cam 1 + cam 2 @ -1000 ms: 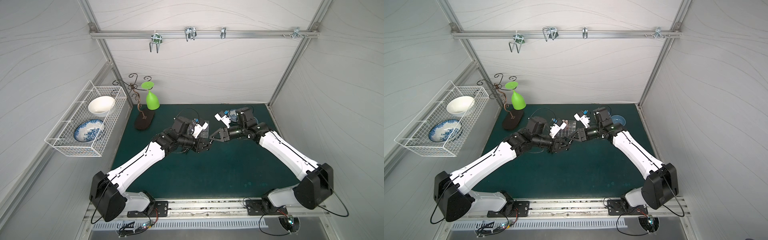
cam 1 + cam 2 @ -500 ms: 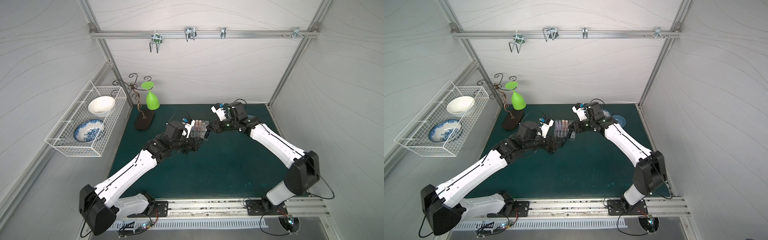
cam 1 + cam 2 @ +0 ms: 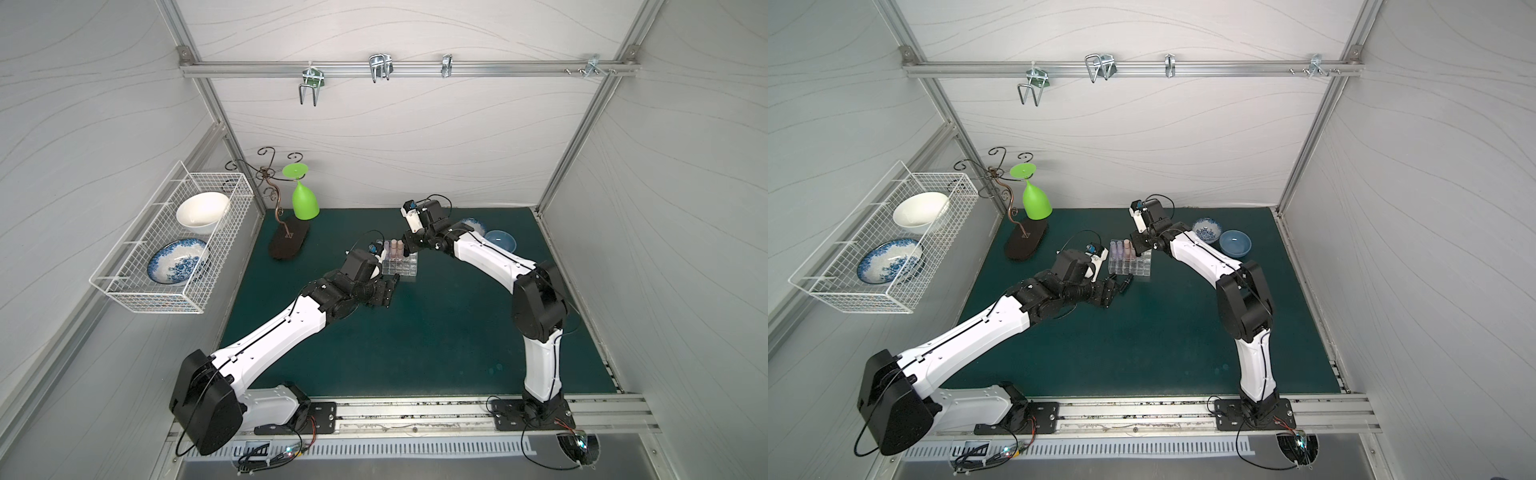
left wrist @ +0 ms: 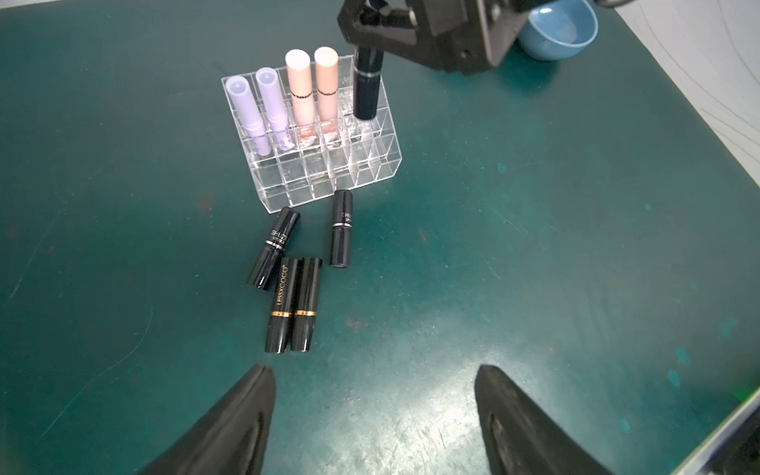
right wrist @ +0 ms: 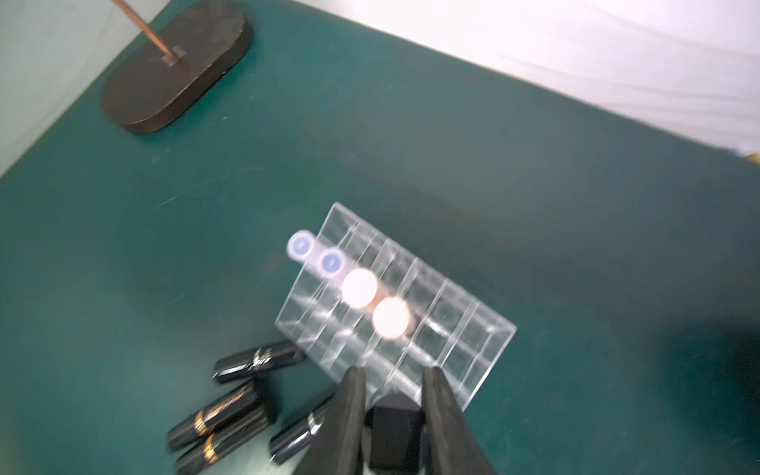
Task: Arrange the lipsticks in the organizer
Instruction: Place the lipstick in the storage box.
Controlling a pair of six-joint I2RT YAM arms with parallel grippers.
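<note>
4 lipsticks [image 4: 298, 88] stand in the organizer [image 4: 329, 172]; right hand [image 5: 394, 382] pinches a black lipstick [image 4: 367, 90] at a cell. 4 more tubes [image 4: 341, 234] lie on the worktop [image 4: 534, 246] near the spread, empty left hand [image 4: 374, 374].

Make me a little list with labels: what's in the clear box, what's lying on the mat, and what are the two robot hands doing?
organizer: clear grid box on the green mat
in its cells: two lilac lipsticks and two peach lipsticks, upright in one row
right gripper: shut on a held black lipstick, upright beside the peach ones; unclear if it is fully seated
on the mat: four loose black lipsticks, lying beside the organizer
left gripper: open, empty, hovering near them
</note>
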